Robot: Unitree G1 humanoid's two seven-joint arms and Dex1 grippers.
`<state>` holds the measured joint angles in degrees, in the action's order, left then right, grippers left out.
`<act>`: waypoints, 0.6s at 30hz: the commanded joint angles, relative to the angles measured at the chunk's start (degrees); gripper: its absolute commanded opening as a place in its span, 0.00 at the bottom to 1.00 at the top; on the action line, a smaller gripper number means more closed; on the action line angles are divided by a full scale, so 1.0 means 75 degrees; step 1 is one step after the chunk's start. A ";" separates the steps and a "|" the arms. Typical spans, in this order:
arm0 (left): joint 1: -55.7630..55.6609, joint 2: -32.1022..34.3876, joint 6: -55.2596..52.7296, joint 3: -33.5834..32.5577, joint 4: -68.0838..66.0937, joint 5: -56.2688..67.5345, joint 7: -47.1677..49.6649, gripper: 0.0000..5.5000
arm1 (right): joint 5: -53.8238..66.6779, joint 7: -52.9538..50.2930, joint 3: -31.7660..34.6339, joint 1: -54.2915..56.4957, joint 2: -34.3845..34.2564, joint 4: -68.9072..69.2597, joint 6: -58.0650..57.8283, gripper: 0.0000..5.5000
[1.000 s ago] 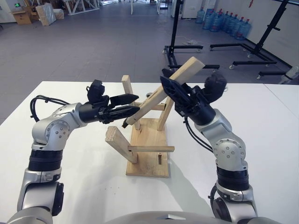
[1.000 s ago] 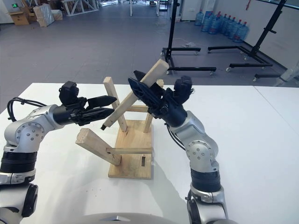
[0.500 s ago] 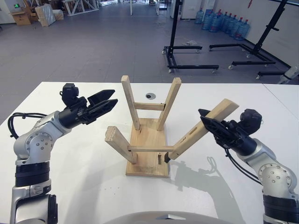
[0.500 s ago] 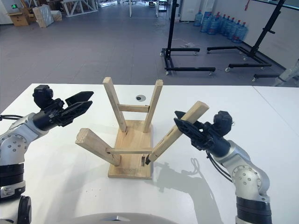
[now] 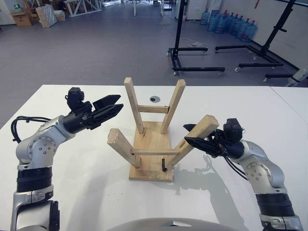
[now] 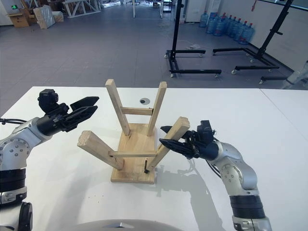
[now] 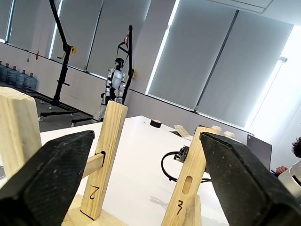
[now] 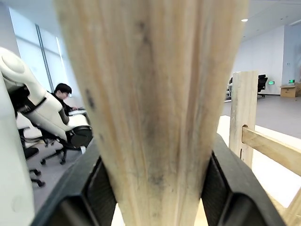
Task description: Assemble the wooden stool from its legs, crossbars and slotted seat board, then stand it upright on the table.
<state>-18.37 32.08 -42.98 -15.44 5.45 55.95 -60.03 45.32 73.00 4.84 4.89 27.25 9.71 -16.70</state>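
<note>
The slotted seat board (image 5: 150,139) lies flat on the white table (image 5: 82,192). Two legs (image 5: 134,106) (image 5: 174,106) stand upright at its far end, joined by a crossbar (image 5: 153,109). A third leg (image 5: 122,147) leans outward at the near left and carries a second crossbar (image 5: 149,152). My right gripper (image 5: 187,134) is shut on the fourth leg (image 5: 177,155), which slants down to the board's near right corner. Left of the stool, my left gripper (image 5: 118,102) hangs open and holds nothing. In the left wrist view its fingers (image 7: 47,188) frame two of the legs (image 7: 106,155) (image 7: 188,179).
A small dark round item (image 5: 154,99) lies on the table behind the stool. Black metal racks (image 5: 192,48) stand on the floor beyond the far edge. A second white table (image 5: 293,96) adjoins at the right. Bare tabletop stretches on both sides of the stool.
My right arm has swung the held leg from above the stool out to the right, then lowered it to the board's near right corner. My left gripper has drawn back to the left.
</note>
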 commanded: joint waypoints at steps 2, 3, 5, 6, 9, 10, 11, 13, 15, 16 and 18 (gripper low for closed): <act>0.0082 0.0050 -0.0018 0.0032 0.0042 -0.0029 -0.0005 0.75 | -0.0621 0.0084 -0.0248 -0.0035 0.0238 -0.0105 0.0276 0.37; 0.0084 0.0047 -0.0009 0.0035 0.0030 -0.0041 -0.0005 0.75 | -0.0718 0.0074 -0.0300 -0.0090 0.0214 -0.0133 0.0416 0.37; 0.0076 0.0051 0.0013 0.0038 -0.0013 -0.0072 -0.0011 0.75 | -0.0873 0.0030 -0.0411 -0.0203 0.0137 -0.0120 0.0673 0.37; 0.0087 0.0047 0.0041 0.0019 -0.0026 -0.0090 -0.0003 0.75 | -0.0947 0.0025 -0.0457 -0.0267 0.0070 -0.0104 0.0893 0.37; 0.0150 0.0013 0.0125 -0.0035 -0.0036 -0.0125 0.0032 0.75 | -0.1175 0.0091 -0.0667 -0.0418 0.0069 -0.0109 0.1280 0.37; 0.0173 -0.0007 0.0149 -0.0036 -0.0026 -0.0132 0.0053 0.75 | -0.1267 0.0122 -0.0752 -0.0429 0.0142 -0.0114 0.1322 0.37; 0.0200 -0.0032 0.0177 -0.0025 -0.0013 -0.0140 0.0075 0.75 | -0.1332 0.0123 -0.0808 -0.0425 0.0208 -0.0122 0.1354 0.37; 0.0257 -0.0062 0.0215 0.0008 0.0016 -0.0158 0.0105 0.75 | -0.1409 0.0117 -0.0890 -0.0422 0.0319 -0.0044 0.1412 0.37; 0.0293 -0.0073 0.0232 0.0027 0.0040 -0.0161 0.0135 0.75 | -0.1463 0.0134 -0.0976 -0.0388 0.0421 0.0017 0.1468 0.37; 0.0306 -0.0074 0.0244 0.0036 0.0051 -0.0161 0.0147 0.75 | -0.1472 0.0134 -0.1013 -0.0379 0.0473 0.0042 0.1453 0.37; 0.0326 -0.0085 0.0270 0.0063 0.0075 -0.0166 0.0164 0.75 | -0.1448 0.0084 -0.1058 -0.0318 0.0550 0.0073 0.1385 0.37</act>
<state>-16.25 31.66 -41.32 -15.49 5.42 55.62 -59.28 38.59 73.79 -1.20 3.22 29.64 11.46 -4.50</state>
